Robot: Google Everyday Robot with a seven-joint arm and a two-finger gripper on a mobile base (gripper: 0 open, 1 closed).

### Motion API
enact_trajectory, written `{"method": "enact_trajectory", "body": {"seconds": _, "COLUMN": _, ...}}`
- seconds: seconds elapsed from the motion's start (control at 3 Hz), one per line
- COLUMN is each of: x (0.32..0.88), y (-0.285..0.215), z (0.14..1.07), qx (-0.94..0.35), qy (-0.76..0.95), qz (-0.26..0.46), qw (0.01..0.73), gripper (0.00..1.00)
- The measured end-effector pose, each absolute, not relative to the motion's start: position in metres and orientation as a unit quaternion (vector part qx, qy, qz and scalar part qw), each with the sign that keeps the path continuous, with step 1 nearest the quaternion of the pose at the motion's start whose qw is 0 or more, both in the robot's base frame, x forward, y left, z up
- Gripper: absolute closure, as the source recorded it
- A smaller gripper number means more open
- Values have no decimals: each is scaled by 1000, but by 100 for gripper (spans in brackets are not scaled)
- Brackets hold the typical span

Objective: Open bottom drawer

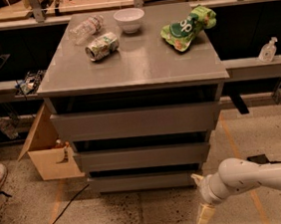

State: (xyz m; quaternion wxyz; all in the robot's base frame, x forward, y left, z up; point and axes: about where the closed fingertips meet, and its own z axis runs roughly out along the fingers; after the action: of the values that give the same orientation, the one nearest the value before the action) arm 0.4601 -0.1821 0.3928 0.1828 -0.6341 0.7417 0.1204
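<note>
Arm (267, 174), white, reaches in from the right, forearm roughly level and low. Gripper (199, 200) sits below the front right corner of the bench (140, 66), fingers spread apart.

Robotics lab or workshop. Workbenches (254, 65) with metal uprights ran behind a grey drawer cabinet (135, 64). Cables (62, 221) trailed over the speckled floor (142, 219) with orange tape lines (232, 142). White robot arm (267, 175), gripper (201, 197) low by the cabinet's front right corner.
</note>
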Motion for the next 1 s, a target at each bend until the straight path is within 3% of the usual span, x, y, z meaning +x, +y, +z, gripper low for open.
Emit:
{"method": "enact_trajectory", "body": {"seconds": 0.67, "x": 494, "y": -192, "z": 293, "qx": -598, "qy": 764, "qz": 103, "qw": 219, "gripper": 0}}
{"method": "enact_trajectory", "body": {"seconds": 1.0, "x": 494, "y": -193, "z": 294, "qx": -598, "qy": 764, "qz": 102, "qw": 219, "gripper": 0}}
